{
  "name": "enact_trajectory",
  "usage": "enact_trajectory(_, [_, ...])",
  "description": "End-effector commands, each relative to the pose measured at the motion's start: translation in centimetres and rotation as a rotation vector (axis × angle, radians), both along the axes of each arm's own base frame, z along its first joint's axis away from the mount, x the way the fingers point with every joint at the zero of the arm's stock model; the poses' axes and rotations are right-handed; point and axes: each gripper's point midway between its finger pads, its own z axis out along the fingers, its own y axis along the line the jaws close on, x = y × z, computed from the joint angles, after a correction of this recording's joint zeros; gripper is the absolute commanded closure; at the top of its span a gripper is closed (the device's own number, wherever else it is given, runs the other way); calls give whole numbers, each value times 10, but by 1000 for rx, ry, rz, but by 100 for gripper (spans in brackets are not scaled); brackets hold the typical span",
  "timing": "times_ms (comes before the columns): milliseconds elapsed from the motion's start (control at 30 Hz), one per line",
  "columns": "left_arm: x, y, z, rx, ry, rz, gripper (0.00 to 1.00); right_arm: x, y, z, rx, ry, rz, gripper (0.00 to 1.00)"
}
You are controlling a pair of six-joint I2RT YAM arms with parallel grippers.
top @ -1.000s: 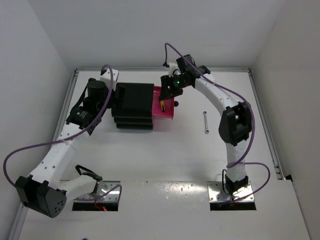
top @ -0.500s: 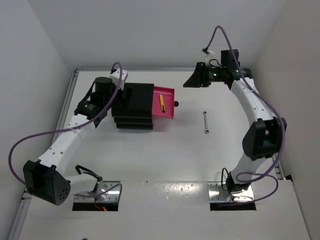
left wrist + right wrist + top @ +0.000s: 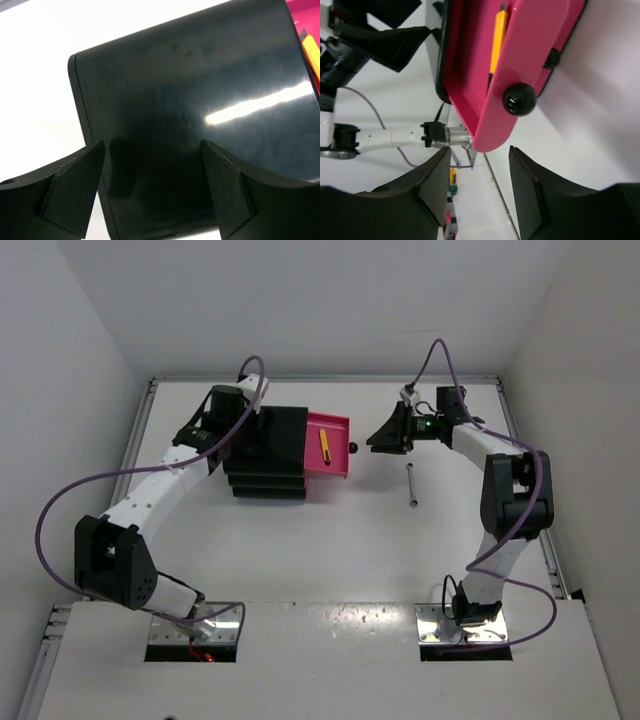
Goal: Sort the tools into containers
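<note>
The black drawer unit [image 3: 267, 452] stands at the back left. Its top magenta drawer [image 3: 336, 430] is pulled out, with the yellow cutter [image 3: 323, 444] lying inside and its black knob [image 3: 352, 448] facing right. The cutter [image 3: 496, 42] and knob [image 3: 519, 98] also show in the right wrist view. The thin silver wrench [image 3: 411, 484] lies on the table right of the drawer. My right gripper [image 3: 378, 437] is open and empty, just right of the knob. My left gripper [image 3: 252, 435] is open over the unit's black top [image 3: 190, 100]. Scissors and blue-handled tool are out of view.
The white table [image 3: 330, 550] is walled at the back and both sides. The two lower drawers look shut; one lower knob [image 3: 551, 58] shows in the right wrist view. The left arm's links [image 3: 150, 490] run along the table's left side.
My right gripper pulled out of the drawer, leaving the yellow cutter inside, swung away right, then came back toward the knob. My left gripper moved over the unit's top.
</note>
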Motion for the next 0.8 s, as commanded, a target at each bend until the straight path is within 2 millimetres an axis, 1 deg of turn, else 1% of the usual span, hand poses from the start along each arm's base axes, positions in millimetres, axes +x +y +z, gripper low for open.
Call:
enact_trajectory(0, [11,-6,17,-30,-46,14,16,6,3,14,96,-58,47,49])
enact_trajectory(100, [13,-7,9,-23,-28,14,16,6,7,1,108,-4,57,49])
enact_trajectory(133, [13,-7,8,-23,-28,14,16,7,7,0,114,-1,64,49])
enact_trajectory(167, [13,-7,8,-23,-28,14,16,10,7,-8,114,18,63,49])
enact_trajectory(300, [13,-8,8,-28,-26,6,16,15,8,-21,127,37,65,49])
enact_trajectory(333, [11,-8,4,-25,-17,6,16,17,8,-19,137,32,72,49])
enact_trajectory(367, [11,-8,4,-25,-17,6,16,15,12,-22,147,54,85,49])
enact_trajectory(433, [11,-8,4,-25,-17,6,16,18,13,-20,157,43,95,48])
enact_trajectory(467, [12,-10,0,-27,-7,-1,16,19,13,-19,158,41,94,48])
enact_trajectory(500, [12,-10,0,-27,-7,-1,16,19,17,-18,166,33,112,47])
enact_trajectory(533, [12,-10,0,-27,-7,-1,16,19,18,-21,166,42,112,47])
enact_trajectory(567, [12,-10,-3,-24,2,-1,16,21,18,-19,166,33,113,47])
enact_trajectory(667, [13,-10,-7,-21,11,-1,16,15,26,-22,171,44,139,47])
enact_trajectory(700, [13,-12,-7,-26,12,-8,16,18,26,-23,171,46,139,47])
enact_trajectory(767, [13,-12,-7,-26,12,-9,16,16,33,-24,171,46,158,47])
